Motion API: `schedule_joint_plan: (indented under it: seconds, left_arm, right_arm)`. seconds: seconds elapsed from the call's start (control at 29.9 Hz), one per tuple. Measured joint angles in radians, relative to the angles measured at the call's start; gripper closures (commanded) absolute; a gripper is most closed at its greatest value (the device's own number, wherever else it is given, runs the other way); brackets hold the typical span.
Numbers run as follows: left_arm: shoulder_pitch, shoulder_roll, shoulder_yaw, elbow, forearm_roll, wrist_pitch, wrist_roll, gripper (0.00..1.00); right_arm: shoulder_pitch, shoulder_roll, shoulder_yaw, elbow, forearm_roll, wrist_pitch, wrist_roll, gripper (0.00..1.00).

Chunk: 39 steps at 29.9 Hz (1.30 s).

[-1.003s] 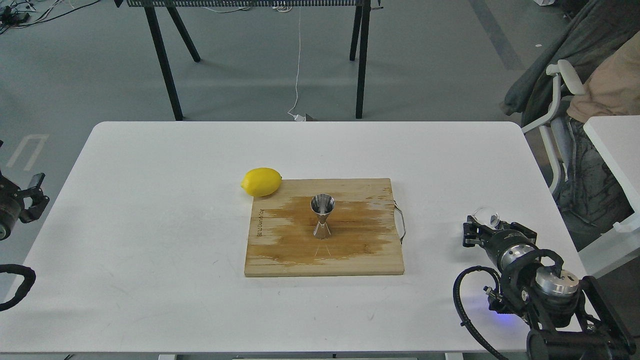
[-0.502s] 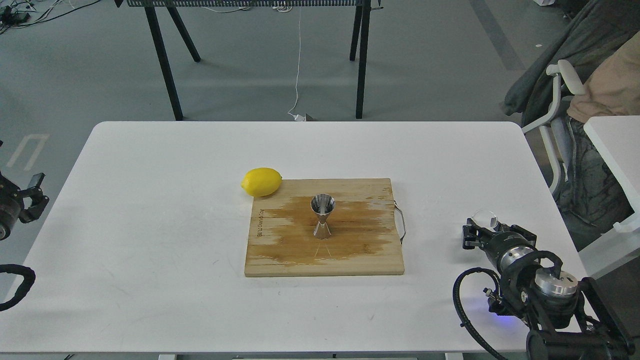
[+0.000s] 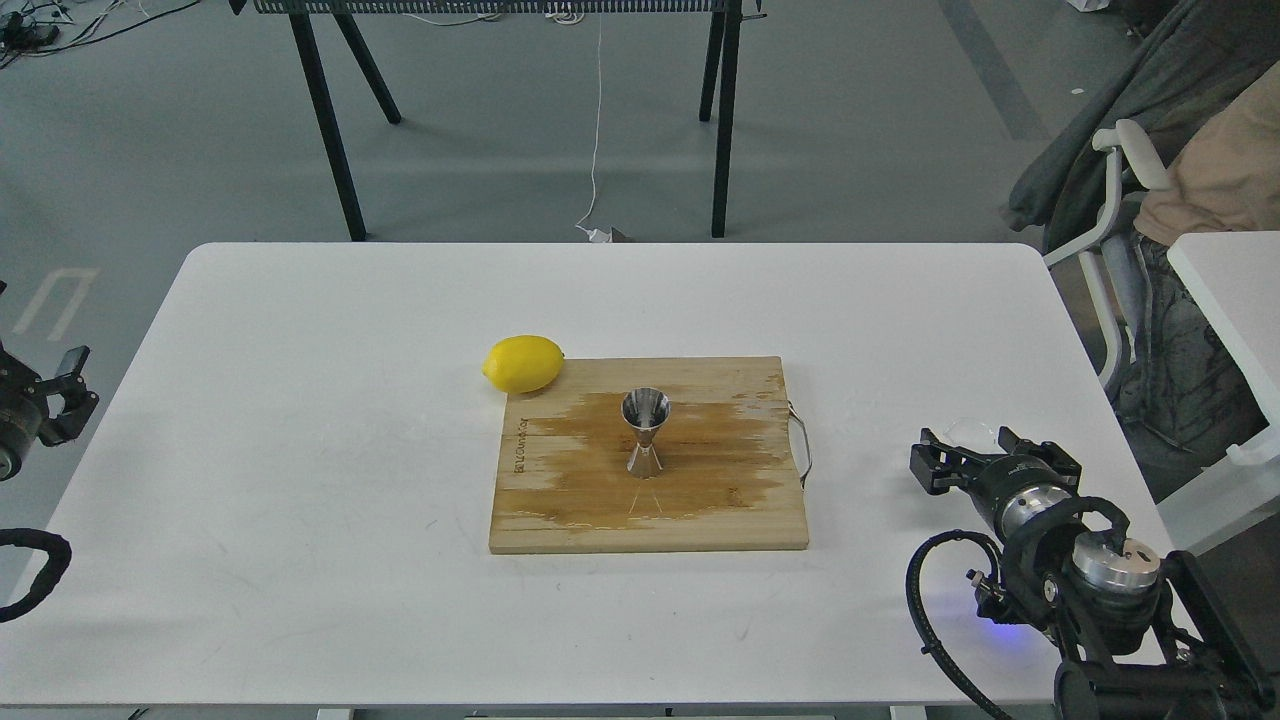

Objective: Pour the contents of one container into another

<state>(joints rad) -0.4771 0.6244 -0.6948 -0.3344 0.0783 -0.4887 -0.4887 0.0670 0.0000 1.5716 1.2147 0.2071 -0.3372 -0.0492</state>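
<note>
1. On the white table [image 3: 300, 450], a wooden cutting board [image 3: 560, 500] is lying near the middle, with a dark wet patch spreading across its surface and a thin metal handle [image 3: 803, 445] sticking out from its right edge.
2. At the centre of the board, the steel jigger [image 3: 645, 432] is standing upright on one cone, its open mouth facing up.
3. A yellow lemon [image 3: 523, 363] is resting on the table, touching the board's far left corner.
4. Near the table's right edge, well apart from the board, the right gripper [image 3: 968, 452] is hovering low with its two black fingers spread apart.
5. The clear glass cup [image 3: 966, 429] is sitting between and just behind those fingers; only a faint glassy rim is showing, and whether the fingers are touching it cannot be told.
6. At the far left edge of the view, off the table's side, the left gripper [image 3: 68, 392] is hanging with its fingers parted and nothing between them.
7. Beyond the table, black trestle legs [image 3: 330, 120] are standing on a grey floor, and a chair [image 3: 1120, 200] draped with clothing is sitting at the right.
</note>
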Motion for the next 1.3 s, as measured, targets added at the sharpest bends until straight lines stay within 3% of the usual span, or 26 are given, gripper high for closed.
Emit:
schedule_joint_plan:
  seconds: [0.54, 0.77, 1.1, 1.3]
  left_arm:
    - [-0.010, 0.000, 0.000, 0.000, 0.000, 0.000, 0.000, 0.03]
    - [-0.017, 0.000, 0.002, -0.001, 0.005, 0.000, 0.000, 0.03]
    - [-0.055, -0.004, 0.002, -0.010, 0.008, 0.000, 0.000, 0.03]
    - [-0.069, -0.003, 0.003, -0.011, 0.011, 0.000, 0.000, 0.03]
  right_arm:
    - [-0.104, -0.002, 0.017, 0.269, -0.002, 0.042, 0.000, 0.04]
    - [0.060, -0.132, -0.015, 0.193, -0.016, 0.287, -0.011, 0.04]
    - [0.291, -0.211, -0.118, -0.128, -0.017, 0.778, -0.017, 0.04]
    - [0.345, -0.211, -0.133, -0.228, -0.017, 0.825, -0.014, 0.04]
